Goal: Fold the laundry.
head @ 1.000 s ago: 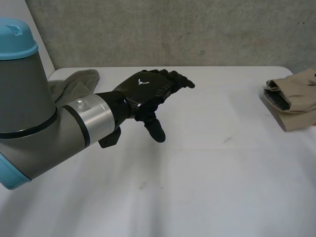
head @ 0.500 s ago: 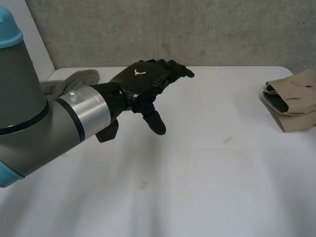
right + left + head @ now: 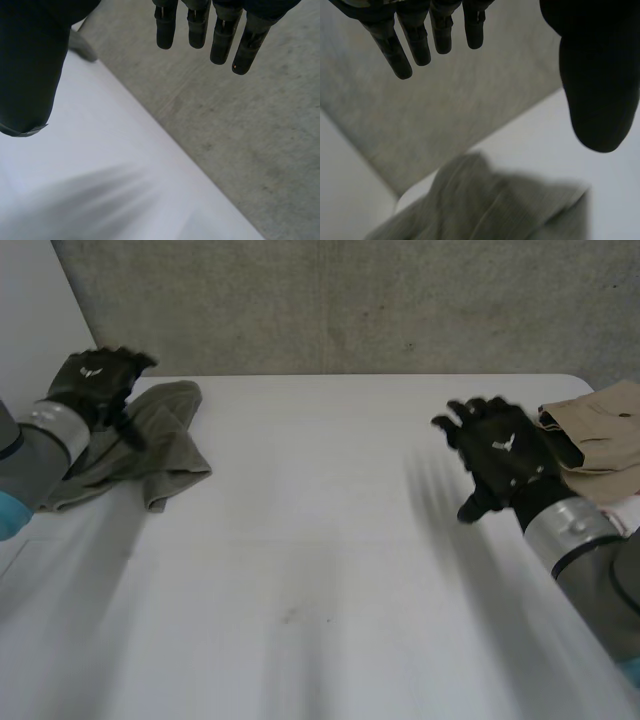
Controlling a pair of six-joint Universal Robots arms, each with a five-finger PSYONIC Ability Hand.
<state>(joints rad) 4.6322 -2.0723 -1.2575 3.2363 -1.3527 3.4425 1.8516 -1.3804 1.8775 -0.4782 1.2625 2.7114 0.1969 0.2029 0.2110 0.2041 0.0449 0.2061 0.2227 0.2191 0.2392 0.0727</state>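
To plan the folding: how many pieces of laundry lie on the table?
2. A crumpled olive-green cloth at the far left corner, by the left hand; a folded beige garment at the far right edge, where more may be hidden.

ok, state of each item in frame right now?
olive-green cloth: crumpled, unfolded, at the far left corner of the table.
tan garment: folded, at the table's right edge.
left hand: open, empty, over the olive-green cloth.
right hand: open, empty, beside the tan garment.
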